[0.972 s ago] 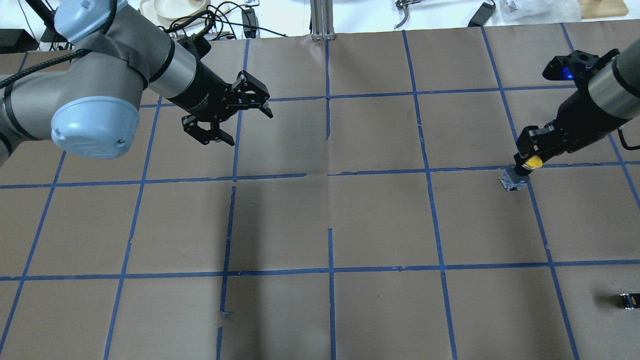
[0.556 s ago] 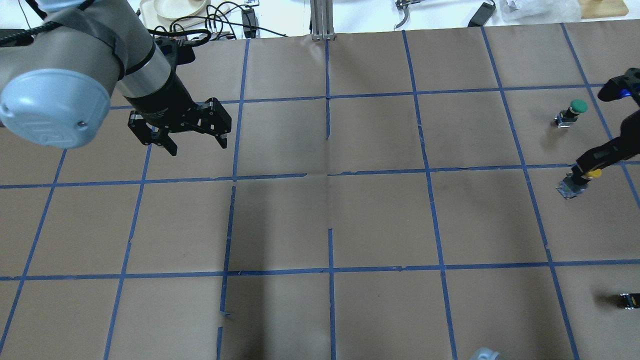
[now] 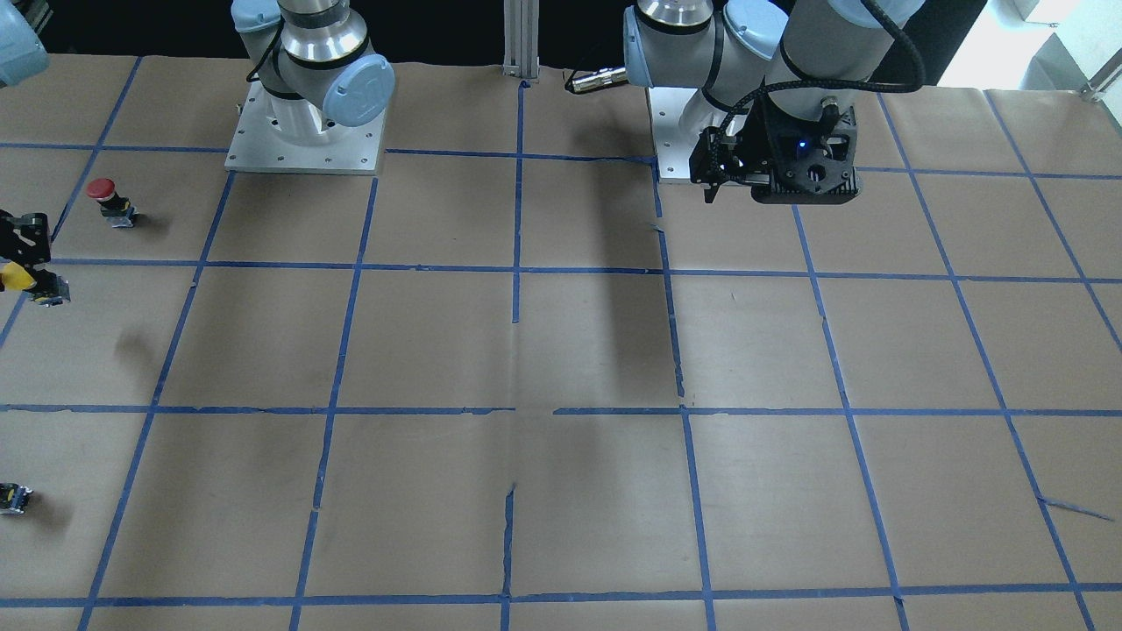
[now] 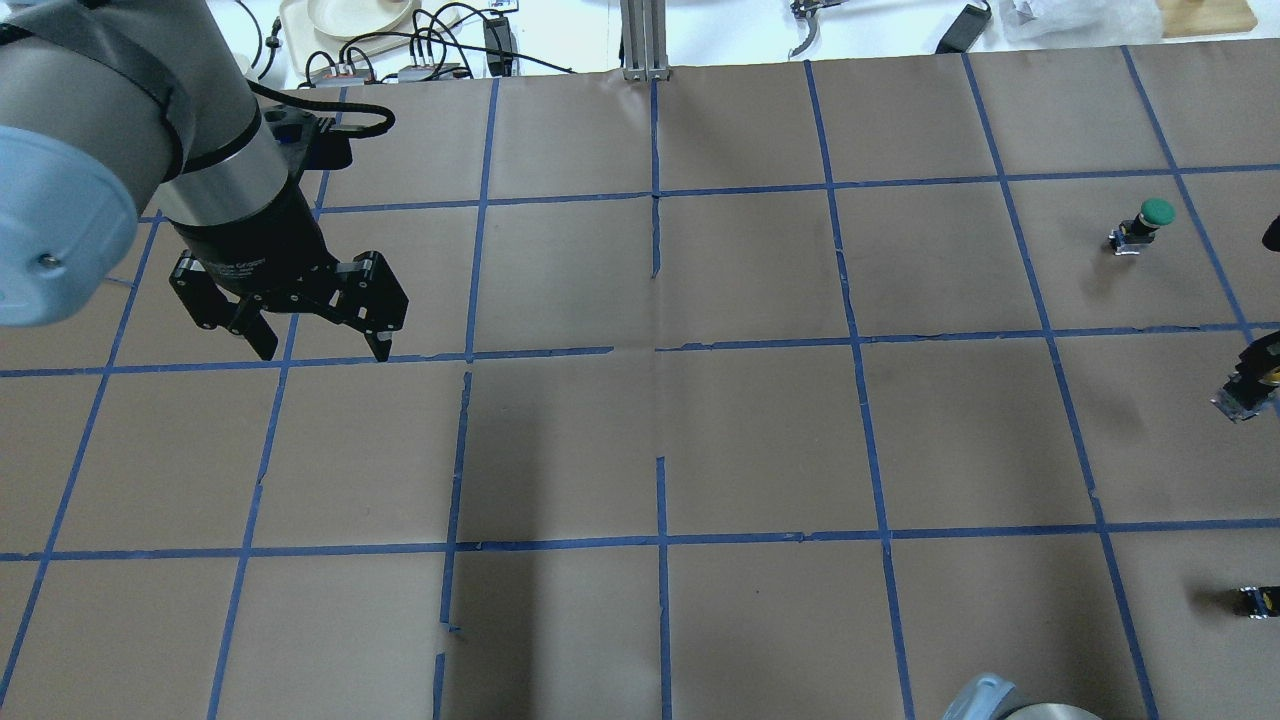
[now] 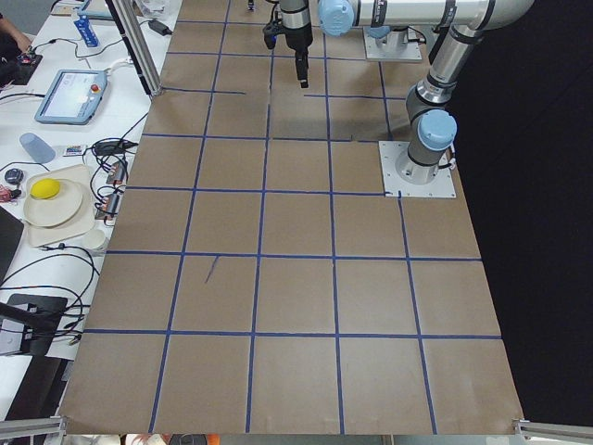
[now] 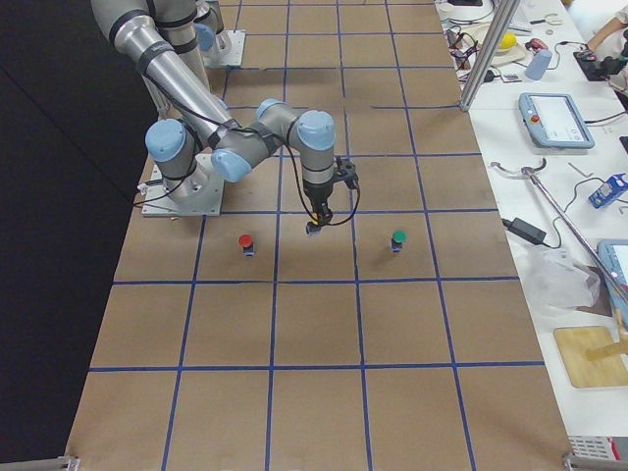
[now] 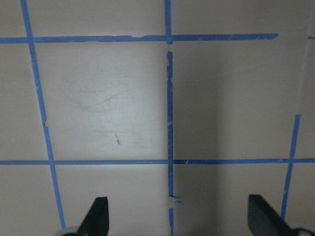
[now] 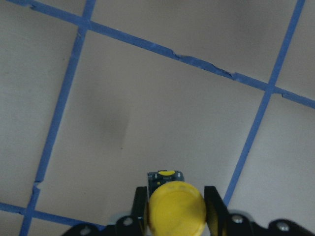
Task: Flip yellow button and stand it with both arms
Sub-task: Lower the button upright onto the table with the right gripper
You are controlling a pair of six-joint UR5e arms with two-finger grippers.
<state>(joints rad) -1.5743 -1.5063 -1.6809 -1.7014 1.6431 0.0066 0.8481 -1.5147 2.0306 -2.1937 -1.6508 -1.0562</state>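
The yellow button point(image 8: 177, 210) sits between the fingers of my right gripper point(image 8: 177, 199), cap toward the wrist camera and black body pointing away. The gripper is shut on it and holds it above the paper, its shadow lying apart on the table. In the overhead view the button's body point(image 4: 1243, 398) and right gripper point(image 4: 1264, 362) are at the right edge. In the front view the button point(image 3: 12, 279) hangs at the left edge. My left gripper point(image 4: 325, 350) is open and empty over the table's left side, pointing down; it also shows in the left wrist view point(image 7: 178, 219).
A green-capped button point(image 4: 1150, 220) stands at the far right, beyond the right gripper. A red-capped button point(image 3: 103, 197) stands near the right arm's base. The red-capped button's black body shows at the near right. Brown paper with blue tape grid point(image 4: 660, 340) covers the table.
My right gripper has carried the yellow button rightward to the view's edge, uncovering the green button. My left arm has swung left and back, its open gripper now pointing down.
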